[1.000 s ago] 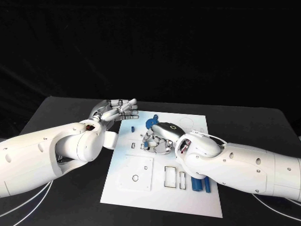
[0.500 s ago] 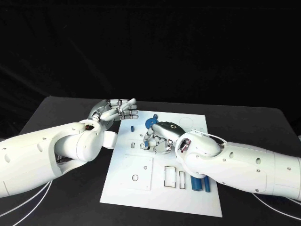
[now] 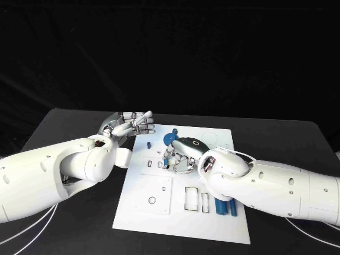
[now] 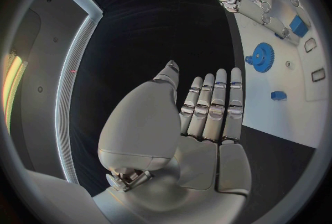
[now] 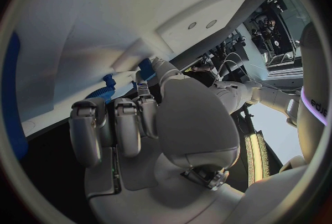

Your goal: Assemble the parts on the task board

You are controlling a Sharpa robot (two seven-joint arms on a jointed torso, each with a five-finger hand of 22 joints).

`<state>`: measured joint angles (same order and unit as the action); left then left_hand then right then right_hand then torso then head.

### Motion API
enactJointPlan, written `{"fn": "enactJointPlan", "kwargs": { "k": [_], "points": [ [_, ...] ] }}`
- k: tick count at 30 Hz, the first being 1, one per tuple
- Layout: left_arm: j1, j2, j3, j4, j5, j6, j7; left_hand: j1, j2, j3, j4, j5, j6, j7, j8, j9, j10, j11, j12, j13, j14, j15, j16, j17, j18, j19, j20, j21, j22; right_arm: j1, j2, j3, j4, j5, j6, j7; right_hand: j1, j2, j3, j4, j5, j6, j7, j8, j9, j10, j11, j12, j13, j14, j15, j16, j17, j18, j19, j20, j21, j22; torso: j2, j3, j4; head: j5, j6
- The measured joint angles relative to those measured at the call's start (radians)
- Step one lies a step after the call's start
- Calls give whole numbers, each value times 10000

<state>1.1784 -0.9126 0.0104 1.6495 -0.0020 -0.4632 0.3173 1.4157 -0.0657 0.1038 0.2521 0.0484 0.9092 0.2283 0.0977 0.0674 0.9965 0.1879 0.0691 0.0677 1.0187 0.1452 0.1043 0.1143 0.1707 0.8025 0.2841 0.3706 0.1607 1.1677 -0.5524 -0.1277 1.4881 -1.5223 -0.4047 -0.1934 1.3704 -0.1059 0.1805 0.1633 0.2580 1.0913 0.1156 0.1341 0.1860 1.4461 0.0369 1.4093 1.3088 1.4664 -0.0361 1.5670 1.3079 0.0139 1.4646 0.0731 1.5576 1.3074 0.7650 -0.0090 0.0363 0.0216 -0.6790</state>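
Note:
The white task board (image 3: 159, 210) lies in the middle of the table. A blue gear (image 3: 170, 139) (image 4: 262, 57) sits near its far end, with a small blue piece (image 3: 149, 143) (image 4: 278, 95) beside it. My right hand (image 3: 182, 151) (image 5: 131, 124) is over the board's middle, fingers curled well above the surface. A bit of blue (image 3: 164, 164) shows at its fingertips; whether it is held is unclear. My left hand (image 3: 128, 124) (image 4: 207, 108) hovers at the board's far left corner, fingers straight, holding nothing.
Two long blue parts (image 3: 224, 207) lie on the board's near right side, partly under my right forearm. Rectangular slots (image 3: 193, 198) and a square recess (image 3: 154, 195) mark the near half. Black table (image 3: 78, 223) surrounds the board.

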Motion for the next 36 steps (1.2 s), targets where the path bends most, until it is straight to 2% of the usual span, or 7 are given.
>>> {"fn": "enactJointPlan", "kwargs": {
  "k": [7, 15, 20, 26, 32, 34, 36],
  "points": [
    [0, 0, -1, -4, 0, 5, -12, 0, 0, 0, 0, 0, 0, 0, 0, 0, 0, 0, 0, 0, 0, 0, 0, -1, 0, 0, 0, 0, 0, -17, 2, -14, -15, -17, 29, -43, -238, -238, -181, 99, 114, -395, 174, -211, -125, -200, 127, -163, 0, 1, 75, 0, -1, 1, -1, 76, -145, -1, -2, -1, 1, 1, -12],
    [0, -4, -1, -4, 0, 10, -22, 0, 0, 0, 0, 0, 0, 0, 0, 0, 0, 0, 0, 0, 0, 0, 0, 8, 0, 0, 0, 0, 0, -18, 9, -16, -27, -21, 22, -40, -309, -309, -299, 158, 114, -535, 217, -275, -193, -343, 197, -312, 0, 1, 149, 0, -2, 2, 14, 134, -228, -1, -5, -3, 2, 0, -21],
    [0, -5, -1, -5, 0, 14, -28, 0, 0, 0, 0, 0, 0, 0, 0, 0, 0, 0, 0, 0, 0, 0, 0, 7, 0, 0, 0, 0, 0, -24, -1, -22, -31, -22, -12, -40, -432, -433, -540, 236, -128, -781, 280, -380, -261, -642, 256, -623, -1, 1, 219, 0, -2, 1, 34, 187, -348, 7, -6, -3, 3, 1, -12],
    [0, -4, -1, -22, 0, 30, -44, 0, 0, 0, 0, 0, 0, 0, 0, 0, 0, 0, 0, 0, 0, 0, 0, 6, 0, 0, 0, 0, 0, -25, -81, -23, 54, -18, -274, -5, -571, -575, -1071, 458, -149, -1052, 375, -442, -348, -929, 322, -930, -1, 0, 290, -68, -3, 1, 16, 276, -577, 6, -9, -2, 4, -15, 12],
    [0, -1, -5, -107, -68, 106, -166, 25, 25, -57, -57, 0, 118, 17, 0, 14, 201, -78, 22, 29, 325, -43, 43, 119, 0, 51, -50, 184, 37, -1, -434, -14, 545, 285, -1010, 475, -513, -518, -1572, 744, -146, -1324, 469, -520, -422, -1018, 412, -932, -1, 0, 360, -138, -4, 1, 37, 326, -821, 5, -26, 6, 2, -18, 62],
    [0, 2, -5, -178, -209, 175, -291, 68, 68, -84, -84, 0, 352, -65, 26, 49, 643, -197, 240, 116, 726, -179, 244, 239, 1, 272, -130, 381, 133, 93, -653, 9, 785, 665, -1258, 904, -359, -364, -1583, 756, -103, -1335, 480, -536, -428, -1091, 420, -1038, -27, 0, 360, -201, -4, 59, 4, 358, -1022, 5, -37, 11, -1, -10, 81],
    [0, 4, -7, -270, -461, 278, -483, 66, 65, -87, -81, 0, 727, -223, 183, 115, 1199, -400, 457, 228, 1440, -444, 641, 488, -1, 711, -310, 770, 317, 261, -916, 32, 1014, 1257, -1424, 1420, -199, -204, -1583, 756, -103, -1307, 452, -507, -423, -1396, 404, -1332, -297, 0, 361, -448, -4, 238, -79, 432, -1445, 4, -66, 16, -3, 3, 89]
  ]
}}
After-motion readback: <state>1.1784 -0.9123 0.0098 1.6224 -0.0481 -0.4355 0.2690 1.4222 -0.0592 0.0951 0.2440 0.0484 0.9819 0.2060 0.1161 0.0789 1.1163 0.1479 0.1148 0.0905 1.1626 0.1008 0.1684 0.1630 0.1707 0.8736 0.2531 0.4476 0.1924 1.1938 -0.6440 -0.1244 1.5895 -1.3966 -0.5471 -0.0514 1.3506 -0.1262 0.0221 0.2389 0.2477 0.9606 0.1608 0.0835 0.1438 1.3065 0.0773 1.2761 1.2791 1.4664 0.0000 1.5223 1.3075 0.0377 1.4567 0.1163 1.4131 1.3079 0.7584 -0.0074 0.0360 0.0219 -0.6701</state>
